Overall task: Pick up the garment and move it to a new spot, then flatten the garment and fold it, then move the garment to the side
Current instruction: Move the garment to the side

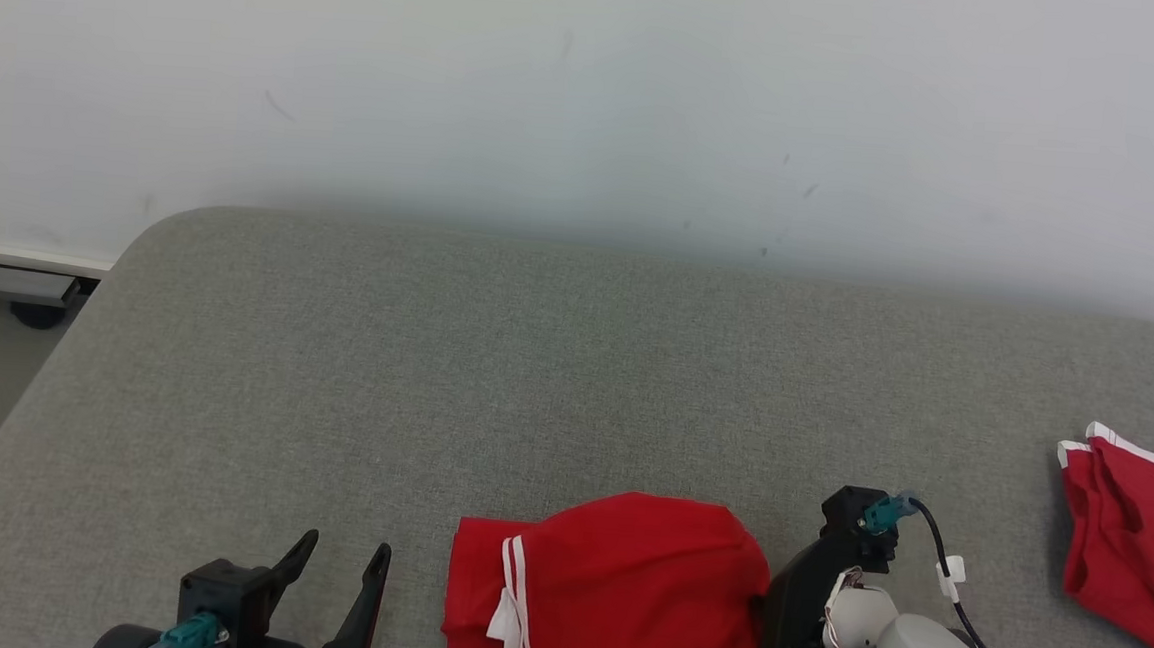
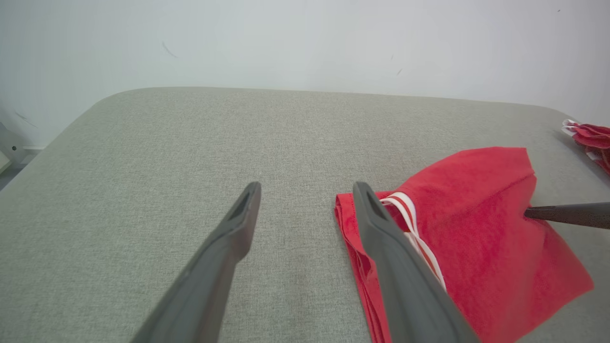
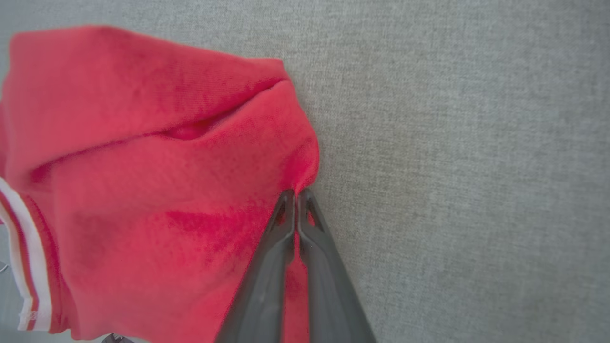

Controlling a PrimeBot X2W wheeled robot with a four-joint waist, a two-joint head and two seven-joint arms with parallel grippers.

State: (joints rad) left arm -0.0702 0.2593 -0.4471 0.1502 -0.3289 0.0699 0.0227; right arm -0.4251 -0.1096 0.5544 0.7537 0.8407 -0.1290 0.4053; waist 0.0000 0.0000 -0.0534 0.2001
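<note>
Fingers (image 3: pixel 267 276) of the right gripper (image 3: pixel 296 196) are pressing together, pinching the 3 o'clock edge of the red garment (image 3: pixel 143 190). Fingers (image 2: pixel 228 247) of the left gripper (image 1: pixel 345 550) are standing spread wide, gripping nothing. In the head view, the grey padded surface (image 1: pixel 535 362) is spanning the frame beneath a white wall (image 1: pixel 592 84). The garment is lying bunched at 6 o'clock on that surface, its white-striped hem facing 9 o'clock. A second red garment (image 1: pixel 1135 538) is lying at 4 o'clock, well apart. The left gripper is sitting at 7 o'clock, near the garment.
</note>
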